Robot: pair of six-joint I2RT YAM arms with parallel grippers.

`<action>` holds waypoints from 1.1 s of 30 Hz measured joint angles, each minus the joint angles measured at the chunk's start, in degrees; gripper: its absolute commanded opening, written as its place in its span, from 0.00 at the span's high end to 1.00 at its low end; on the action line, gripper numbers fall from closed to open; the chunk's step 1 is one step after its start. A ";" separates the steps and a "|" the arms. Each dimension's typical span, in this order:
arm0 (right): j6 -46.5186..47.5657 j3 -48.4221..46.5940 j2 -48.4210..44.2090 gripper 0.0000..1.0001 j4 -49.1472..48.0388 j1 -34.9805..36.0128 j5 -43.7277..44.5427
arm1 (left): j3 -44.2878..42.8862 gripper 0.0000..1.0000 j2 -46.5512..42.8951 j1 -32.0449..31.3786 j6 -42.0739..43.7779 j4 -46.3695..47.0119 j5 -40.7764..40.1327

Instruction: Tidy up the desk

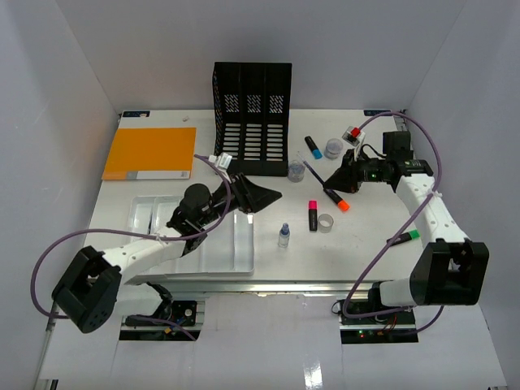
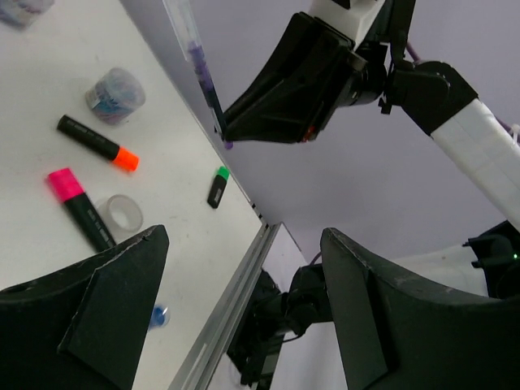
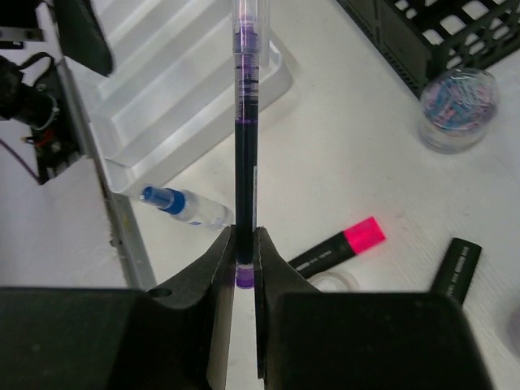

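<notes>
The white desk [image 1: 357,260] carries scattered stationery. My right gripper [image 3: 244,236] is shut on a purple pen [image 3: 245,122] by its end, and the pen sticks out past the fingertips above the desk. From above, that gripper [image 1: 335,180] hovers right of centre, with the pen [image 1: 313,171] pointing back-left. My left gripper [image 1: 264,203] stands open with nothing between its fingers, over the right end of the white compartmented tray [image 1: 195,236]. Its wrist view looks across at the right gripper [image 2: 231,130] and the pen [image 2: 199,65].
A black file rack [image 1: 252,114] and an orange notebook [image 1: 150,153] are at the back. Loose on the desk: pink highlighter [image 1: 313,214], orange-capped marker [image 1: 337,199], tape roll [image 1: 326,222], small blue-capped bottle [image 1: 283,235], green marker [image 1: 404,237], blue marker [image 1: 313,147], paper-clip jar [image 1: 296,170].
</notes>
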State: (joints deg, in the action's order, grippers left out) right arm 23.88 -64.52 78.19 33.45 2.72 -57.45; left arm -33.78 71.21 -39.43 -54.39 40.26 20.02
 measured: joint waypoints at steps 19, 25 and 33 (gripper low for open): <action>-18.32 11.90 -13.55 0.92 -13.99 0.02 -13.70 | -17.52 0.55 20.29 -11.25 2.72 5.47 -12.43; -19.86 13.09 -13.53 0.92 -16.19 0.02 -13.42 | -17.76 0.94 20.30 -11.65 2.19 7.10 -12.06; -19.83 13.90 -13.58 0.23 -17.84 0.02 -13.57 | -17.83 1.00 20.52 -11.79 1.79 7.34 -11.08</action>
State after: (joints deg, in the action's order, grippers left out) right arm 4.05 -50.62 64.62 15.60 2.74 -71.02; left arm -51.61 91.72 -51.22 -52.60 47.61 8.94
